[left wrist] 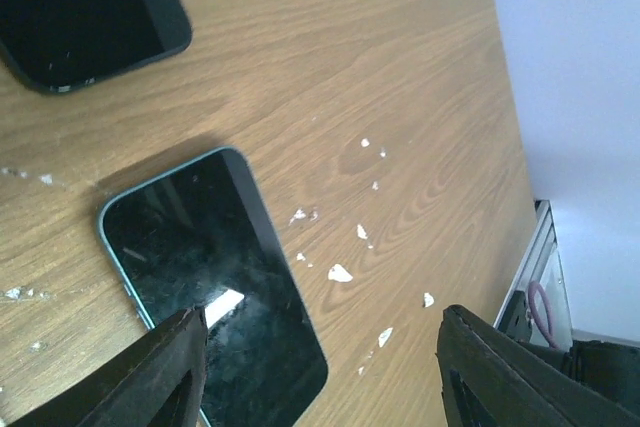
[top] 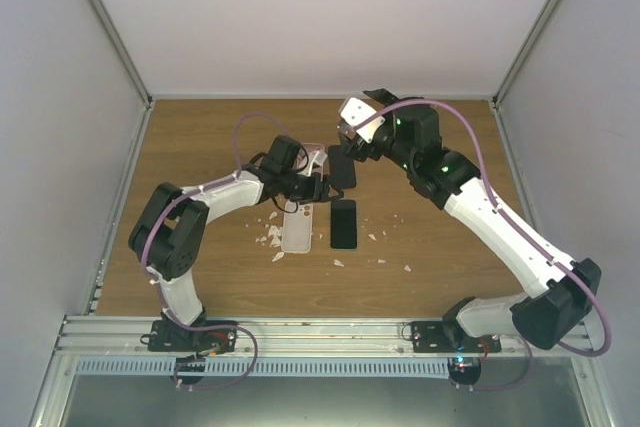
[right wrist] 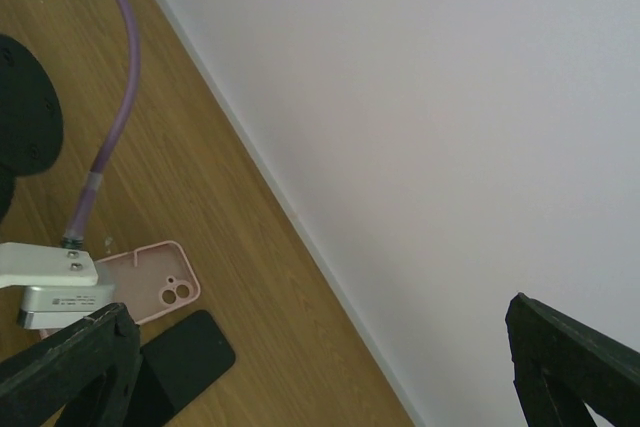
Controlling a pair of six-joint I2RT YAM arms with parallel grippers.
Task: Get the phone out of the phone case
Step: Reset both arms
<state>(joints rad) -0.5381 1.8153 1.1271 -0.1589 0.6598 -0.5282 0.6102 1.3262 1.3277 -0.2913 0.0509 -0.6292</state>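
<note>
A pale translucent phone case [top: 296,229] lies flat on the table and looks empty. Right beside it lies a black phone [top: 343,223], screen up, with a thin teal edge [left wrist: 210,277]. My left gripper [top: 305,190] hovers just behind the case. In the left wrist view its jaws [left wrist: 320,317] stand open with nothing held; the phone's near corner lies on the table below the left finger [left wrist: 165,372]. My right gripper [top: 347,135] is raised at the back, wide open [right wrist: 320,307] and empty, facing the wall.
A second black phone [top: 342,165] [left wrist: 80,7] [right wrist: 185,357] lies behind the first. A pink case [right wrist: 150,282] [top: 312,150] sits beside it. White flecks [left wrist: 340,273] are scattered on the wood. Walls close in the table at the back and sides.
</note>
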